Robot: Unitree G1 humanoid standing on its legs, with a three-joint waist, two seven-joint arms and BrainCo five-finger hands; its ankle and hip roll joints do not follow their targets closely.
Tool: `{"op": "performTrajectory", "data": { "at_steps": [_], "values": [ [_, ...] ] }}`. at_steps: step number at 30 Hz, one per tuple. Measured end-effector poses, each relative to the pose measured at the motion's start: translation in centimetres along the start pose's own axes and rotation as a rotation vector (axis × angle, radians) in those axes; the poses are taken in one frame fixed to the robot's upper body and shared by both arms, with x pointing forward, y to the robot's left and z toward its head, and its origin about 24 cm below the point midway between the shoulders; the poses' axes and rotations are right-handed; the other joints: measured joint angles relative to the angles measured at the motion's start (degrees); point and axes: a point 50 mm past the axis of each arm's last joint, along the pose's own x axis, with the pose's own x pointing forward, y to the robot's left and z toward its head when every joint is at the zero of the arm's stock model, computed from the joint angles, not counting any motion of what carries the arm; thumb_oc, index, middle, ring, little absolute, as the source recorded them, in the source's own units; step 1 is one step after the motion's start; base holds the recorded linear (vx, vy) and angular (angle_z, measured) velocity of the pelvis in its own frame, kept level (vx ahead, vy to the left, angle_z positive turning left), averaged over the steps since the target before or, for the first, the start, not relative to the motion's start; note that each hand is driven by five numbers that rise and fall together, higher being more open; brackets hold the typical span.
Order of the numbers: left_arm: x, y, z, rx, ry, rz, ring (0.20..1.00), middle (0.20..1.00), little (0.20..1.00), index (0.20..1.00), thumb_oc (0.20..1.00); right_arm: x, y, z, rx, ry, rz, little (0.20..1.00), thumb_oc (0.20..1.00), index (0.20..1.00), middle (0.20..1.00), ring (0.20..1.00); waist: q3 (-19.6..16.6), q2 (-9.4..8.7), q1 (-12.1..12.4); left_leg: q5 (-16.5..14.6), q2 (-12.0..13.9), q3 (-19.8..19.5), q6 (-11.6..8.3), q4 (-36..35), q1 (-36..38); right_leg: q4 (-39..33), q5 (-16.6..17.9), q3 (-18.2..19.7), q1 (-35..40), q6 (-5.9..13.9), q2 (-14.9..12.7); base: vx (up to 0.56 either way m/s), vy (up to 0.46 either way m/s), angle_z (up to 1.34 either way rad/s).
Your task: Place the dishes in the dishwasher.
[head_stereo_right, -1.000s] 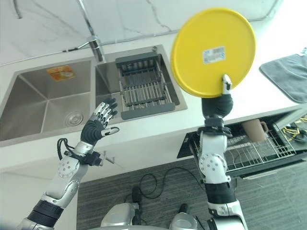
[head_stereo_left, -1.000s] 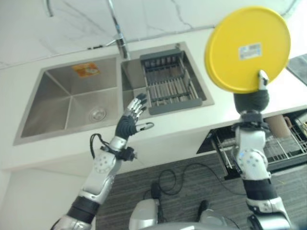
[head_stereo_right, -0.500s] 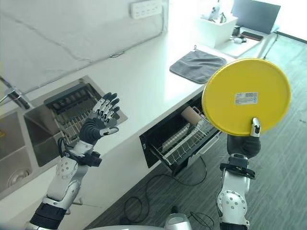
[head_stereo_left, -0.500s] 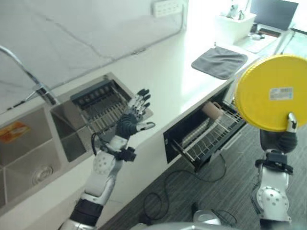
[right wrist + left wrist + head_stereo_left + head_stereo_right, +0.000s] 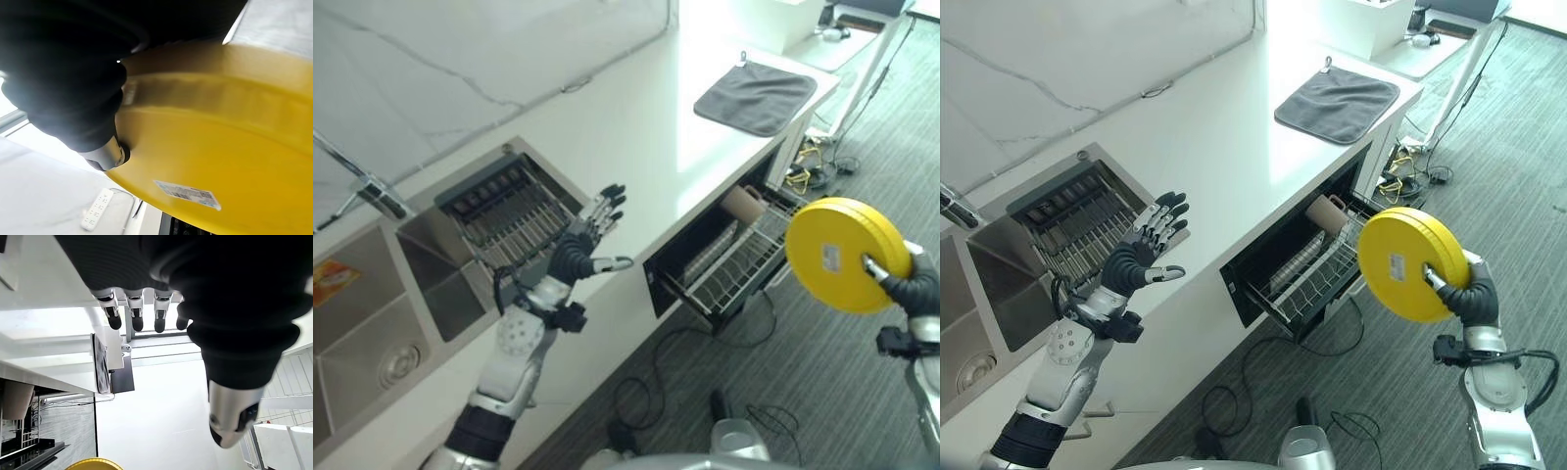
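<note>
A round yellow plate (image 5: 842,257) with a white sticker on its underside is held on edge by my right hand (image 5: 1474,294), which is shut on its rim, out over the floor to the right of the open dishwasher. The dishwasher's pulled-out wire rack (image 5: 1317,279) sits under the counter, with a beige mug (image 5: 1322,213) standing in it. The plate (image 5: 220,147) fills the right wrist view, my thumb pressed on it. My left hand (image 5: 582,245) is raised, open, fingers spread, above the counter's front edge near the sink.
A steel sink (image 5: 372,313) with a dark drainer basket (image 5: 504,211) is set in the white counter (image 5: 636,127). A grey cloth (image 5: 1337,98) lies on the counter's far end. Striped grey floor (image 5: 1371,392) spreads below the dishwasher.
My right hand has lowered the plate and tilted it, now level with the dishwasher rack. The camera has shifted. My left hand stays raised and open.
</note>
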Motion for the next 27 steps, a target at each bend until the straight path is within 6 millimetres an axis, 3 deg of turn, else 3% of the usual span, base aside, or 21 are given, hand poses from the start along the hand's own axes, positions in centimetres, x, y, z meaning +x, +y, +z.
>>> {"op": "performTrajectory", "data": {
  "at_steps": [1, 5, 9, 11, 12, 13, 15, 17, 22, 27],
  "values": [
    [0.7, 0.0, 0.4, 0.007, -0.024, -0.014, 1.0, 1.0, 1.0, 1.0, 1.0, 0.9, 0.1, 1.1, -0.103, -0.08, 0.008, 0.2, 0.2, 0.2, 0.2, 0.2, 1.6, 1.02, 0.1, -0.1, -0.3, -0.2, 0.11, 0.0, 0.0, 0.0, 0.0, -0.2, 0.1, 0.13, -0.1, -0.03, -0.009, 0.05],
    [0.9, -0.3, 1.2, 0.016, -0.054, -0.048, 1.0, 1.0, 1.0, 1.0, 1.0, 2.0, -0.1, 2.2, -0.294, -0.151, 0.047, 0.2, 0.2, 0.2, 0.2, 0.2, 3.4, 2.51, 0.8, -0.2, -0.6, -1.3, 0.28, 0.0, -0.4, 0.0, -0.1, -0.7, 0.1, 0.3, -0.5, -0.02, 0.0, 0.08],
    [0.9, -0.2, 1.2, 0.03, -0.046, -0.081, 1.0, 1.0, 1.0, 1.0, 1.0, 2.9, 1.7, 2.8, -0.399, -0.211, 0.141, 0.2, 0.2, 0.2, 0.2, 0.2, 4.7, 2.69, 1.9, -0.5, -1.5, -3.5, 0.63, 0.0, 0.1, 0.0, -0.5, -1.7, 1.6, 0.86, -1.2, 0.06, -0.006, 0.14],
    [0.7, -0.1, 1.2, 0.04, -0.037, -0.095, 1.0, 1.0, 1.0, 1.0, 1.0, 3.9, 2.1, 3.9, -0.482, -0.276, 0.16, 0.2, 0.2, 0.2, 0.2, 0.2, 4.8, 2.63, 3.7, -0.6, -1.8, -4.0, 0.79, 0.0, 0.1, 0.0, -0.5, -2.2, 1.9, 1.05, -1.5, 0.03, -0.084, 0.17],
    [0.8, -0.1, 1.2, 0.044, -0.037, -0.106, 1.0, 1.0, 1.0, 1.0, 1.0, 4.4, 2.6, 4.6, -0.611, -0.338, 0.225, 0.2, 0.2, 0.2, 0.2, 0.2, 5.1, 2.02, 4.1, -0.6, -1.8, -4.5, 0.8, 0.0, 0.1, 0.0, -0.5, -2.5, 2.1, 1.07, -1.6, -0.01, -0.13, 0.15],
    [0.8, -0.1, 1.3, 0.057, -0.025, -0.134, 1.0, 1.0, 1.0, 1.0, 1.0, 5.1, 2.9, 5.5, -0.872, -0.451, 0.405, 0.2, 0.2, 0.2, 0.2, 0.2, 5.2, 1.93, 4.6, -0.6, -1.7, -5.1, 0.8, 0.1, 0.1, 0.0, -0.5, -2.8, 2.4, 1.08, -1.4, -0.02, -0.1, 0.15],
    [0.6, 0.0, 1.3, 0.068, -0.007, -0.172, 1.0, 1.0, 1.0, 1.0, 1.0, 5.1, 3.1, 5.9, -1.023, -0.527, 0.515, 0.2, 0.2, 0.2, 0.2, 0.2, 5.8, 0.94, 5.8, -0.4, -1.4, -5.6, 0.7, 0.1, 0.1, 0.0, -0.6, -3.4, 2.6, 1.0, -0.9, 0.0, -0.085, 0.14],
    [0.4, 0.4, 1.3, 0.077, 0.009, -0.179, 1.0, 1.0, 1.0, 1.0, 1.0, 5.1, 3.9, 6.0, -1.087, -0.574, 0.555, 0.2, 0.2, 0.2, 0.2, 0.2, 7.0, -1.06, 6.5, -0.5, -1.4, -6.3, 0.73, 0.8, -0.2, 0.0, -0.7, -3.9, 2.6, 0.86, -1.0, 0.02, -0.072, 0.14],
    [0.9, 1.1, 1.9, 0.134, 0.008, -0.211, 1.0, 1.0, 1.0, 1.0, 1.0, 4.6, 5.0, 5.5, -1.114, -0.607, 0.635, 0.2, 0.2, 0.2, 0.2, 0.2, 7.9, -2.63, 7.1, -0.6, -1.6, -6.4, 0.84, 1.0, -0.3, 0.1, -0.7, -4.0, 3.1, 0.85, -1.2, 0.0, -0.061, 0.03],
    [1.9, 0.8, 1.5, 0.124, 0.001, -0.264, 1.0, 1.0, 1.0, 1.0, 1.0, 5.8, 5.2, 2.0, -1.141, -0.501, 0.688, 0.2, 0.2, 0.2, 0.2, 0.2, 8.7, -2.74, 8.1, -0.6, -1.5, -7.1, 0.85, 1.7, -1.3, 0.9, -0.7, -4.2, 2.3, 0.87, -1.3, -0.02, -0.017, 0.02]
  ]
}}
